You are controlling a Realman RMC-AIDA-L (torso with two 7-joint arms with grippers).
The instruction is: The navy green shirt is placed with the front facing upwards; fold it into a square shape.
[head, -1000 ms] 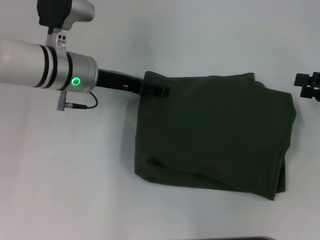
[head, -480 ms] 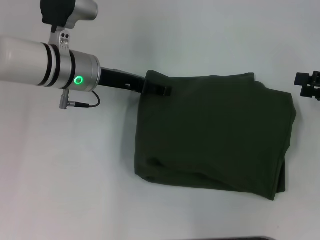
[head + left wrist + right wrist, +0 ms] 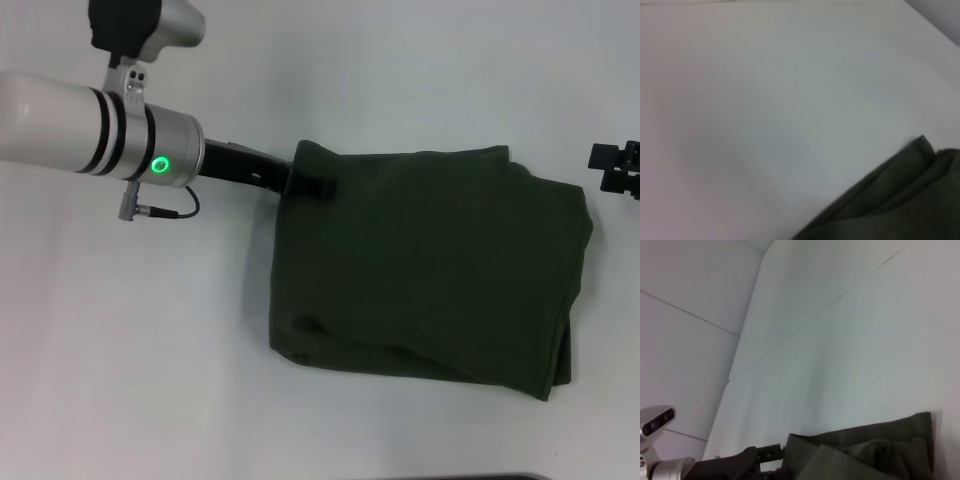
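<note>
The navy green shirt [image 3: 425, 265] lies flat on the white table [image 3: 150, 380]. It is folded into a thick, almost square pile. It sits a little toward the right side of the table, about halfway between the near edge and the far edge. Only plain green cloth shows on top. The near edge of the pile slants, so its right near corner comes closest to the near edge of the table. A few layers peek out along the right side and at the near left corner.

Farther back, the left gripper [image 3: 312, 186] is at the far left corner of the pile. Its black fingers are only starting to close on the cloth there, and the corner is lifted up a bit into a small peak. The silver arm behind it reaches in from the left side of the table and has a small green light on it.

The right gripper [image 3: 618, 170] is by the right edge of the table, apart from the pile's far right corner. Only a small black part of it shows, so I cannot tell how its fingers are set.
</note>
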